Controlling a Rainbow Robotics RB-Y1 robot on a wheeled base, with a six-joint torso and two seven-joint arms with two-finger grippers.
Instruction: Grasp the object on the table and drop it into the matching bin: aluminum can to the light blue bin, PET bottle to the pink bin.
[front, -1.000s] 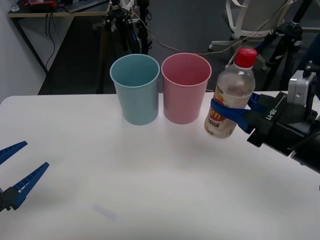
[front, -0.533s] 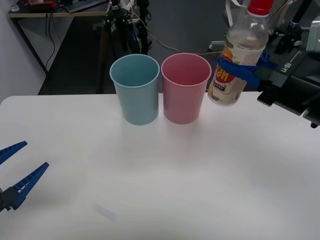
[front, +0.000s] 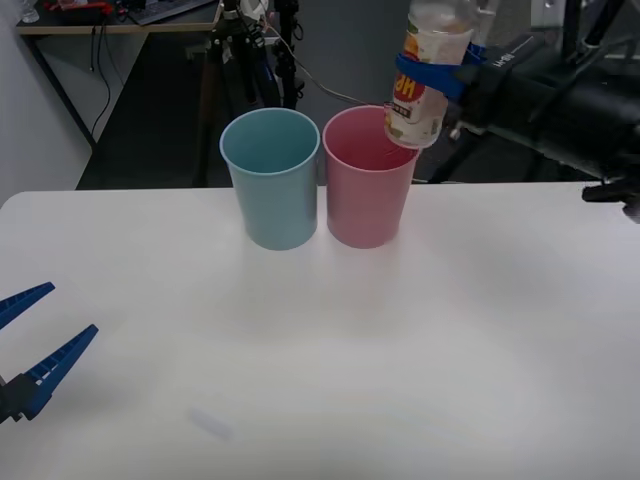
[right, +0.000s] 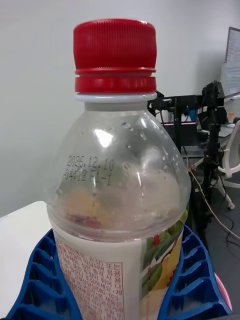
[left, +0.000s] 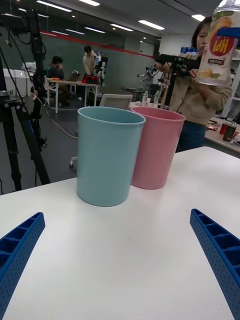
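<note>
Gripping small clear plastic PET bottle with red cap (right: 115, 165), right gripper (front: 440, 72) holds it upright in air above far rim of tall round pink plastic bin (front: 368, 190). Light blue bin (front: 272, 180) just beside. Left gripper (front: 30, 345) spread wide, well above white table (front: 400, 340).

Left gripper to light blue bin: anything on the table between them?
Nothing: in the front and left wrist views, bare table separates the open left gripper from the light blue bin.
</note>
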